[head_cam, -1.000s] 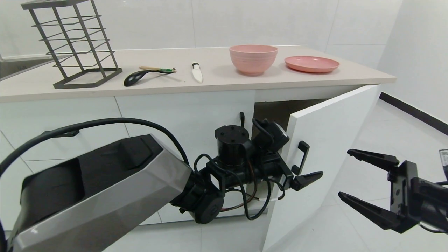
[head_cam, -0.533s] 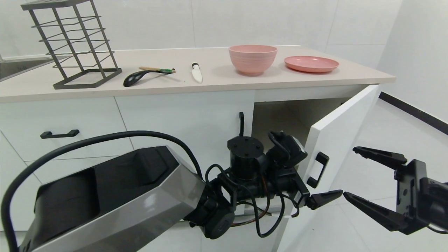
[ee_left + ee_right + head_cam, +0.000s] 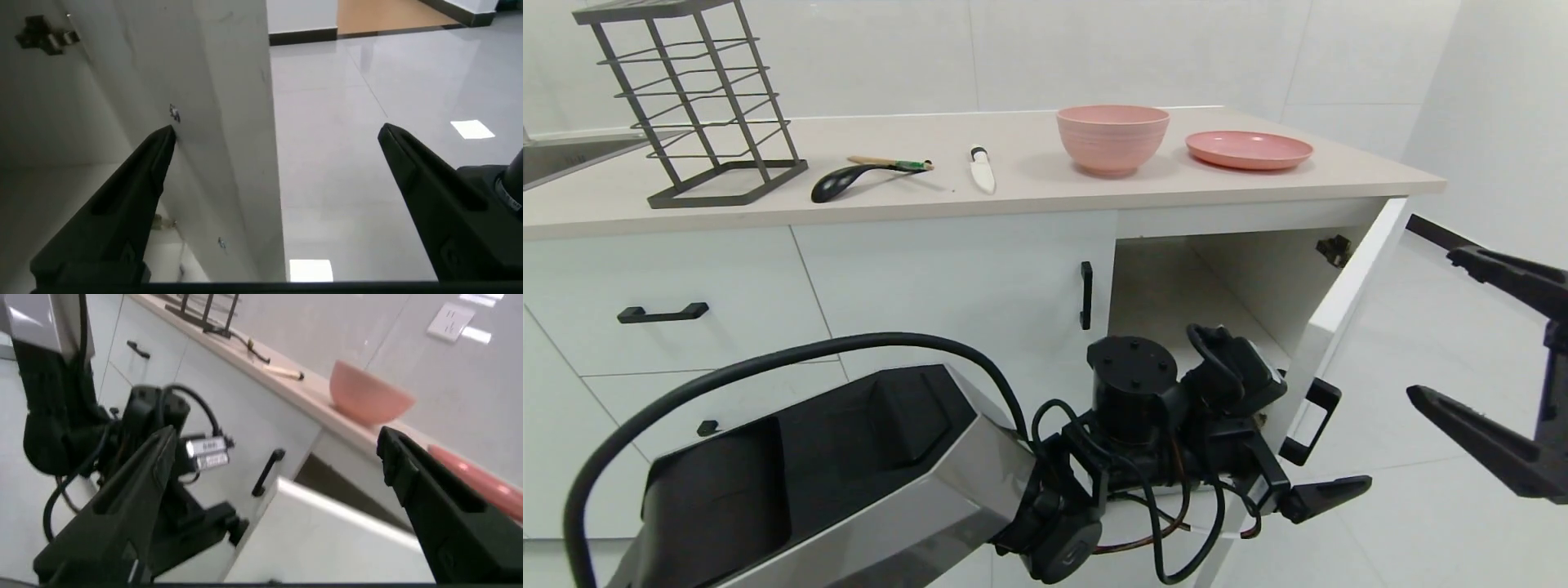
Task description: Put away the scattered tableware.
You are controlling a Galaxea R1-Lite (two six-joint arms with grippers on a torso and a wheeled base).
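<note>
Straddles the edge of the cabinet door [image 3: 1347, 302] with left claw [image 3: 278, 135] spread, hangs right claw [image 3: 1433, 324] agape beside that door, seemingly baring storage for bowl [image 3: 1112, 136], plate [image 3: 1249, 149], spoon [image 3: 837, 181], knife [image 3: 984, 170] on the desk [image 3: 1029, 192] above.

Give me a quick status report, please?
Left claw open, astride the open cabinet door edge. Right claw open, free. Pink bowl, pink plate untouched on countertop.
</note>
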